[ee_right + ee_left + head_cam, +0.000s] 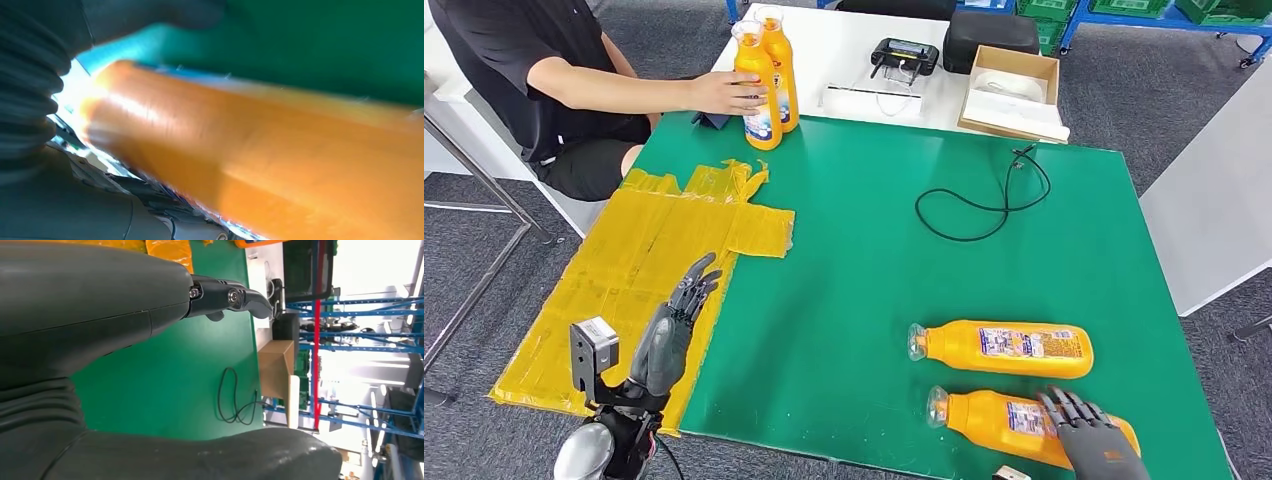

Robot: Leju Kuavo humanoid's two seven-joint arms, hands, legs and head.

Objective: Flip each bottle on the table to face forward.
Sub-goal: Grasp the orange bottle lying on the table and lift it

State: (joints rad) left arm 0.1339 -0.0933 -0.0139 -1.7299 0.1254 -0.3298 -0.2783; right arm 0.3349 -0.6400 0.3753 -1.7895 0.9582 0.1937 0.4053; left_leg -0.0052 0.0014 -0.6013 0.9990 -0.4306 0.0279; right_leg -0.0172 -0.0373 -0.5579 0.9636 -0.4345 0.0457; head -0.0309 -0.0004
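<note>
Two orange bottles lie on their sides at the near right of the green table (pixel 864 250), caps pointing left. The farther bottle (pixel 1009 348) lies free with its label up. My right hand (pixel 1094 437) grips the base end of the nearer bottle (pixel 994 415), fingers laid over its label; the right wrist view has this bottle (pixel 280 160) blurred against the palm (pixel 30 100). My left hand (pixel 674 325) is raised over the table's left edge, fingers apart and holding nothing; its fingers (pixel 235 296) show over yellow tape. Two more orange bottles (pixel 758 90) stand upright at the far left.
A seated person's hand (pixel 724 92) rests on the upright bottles. Yellow tape (pixel 644 260) covers the table's left side. A black cable (pixel 984 200) lies at the far middle. Behind, a white table holds a cardboard box (pixel 1012 90) and a black device (pixel 904 55).
</note>
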